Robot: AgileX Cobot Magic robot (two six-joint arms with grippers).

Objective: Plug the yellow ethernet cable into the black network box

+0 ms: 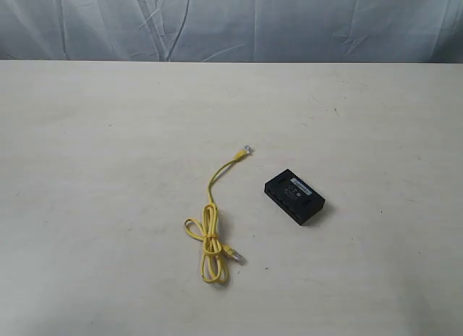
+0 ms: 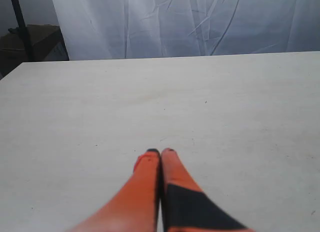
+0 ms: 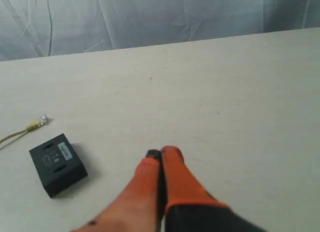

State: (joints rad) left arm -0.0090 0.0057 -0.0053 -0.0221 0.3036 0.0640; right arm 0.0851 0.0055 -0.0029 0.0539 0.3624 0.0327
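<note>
The yellow ethernet cable (image 1: 210,227) lies on the table, its lower part tied in a loop and one clear plug (image 1: 247,150) pointing toward the back. That plug end also shows in the right wrist view as the cable end (image 3: 35,123). The black network box (image 1: 294,197) sits just right of the cable, white label strip on top; the right wrist view shows the box (image 3: 57,164) too. My left gripper (image 2: 160,152) is shut and empty above bare table. My right gripper (image 3: 161,153) is shut and empty, a short way from the box. Neither gripper appears in the exterior view.
A pale table (image 1: 108,133) carries only the cable and box. A wrinkled grey-white curtain (image 1: 231,21) hangs behind the far edge. A dark stand and a box-like shape (image 2: 30,39) show beyond the table corner in the left wrist view.
</note>
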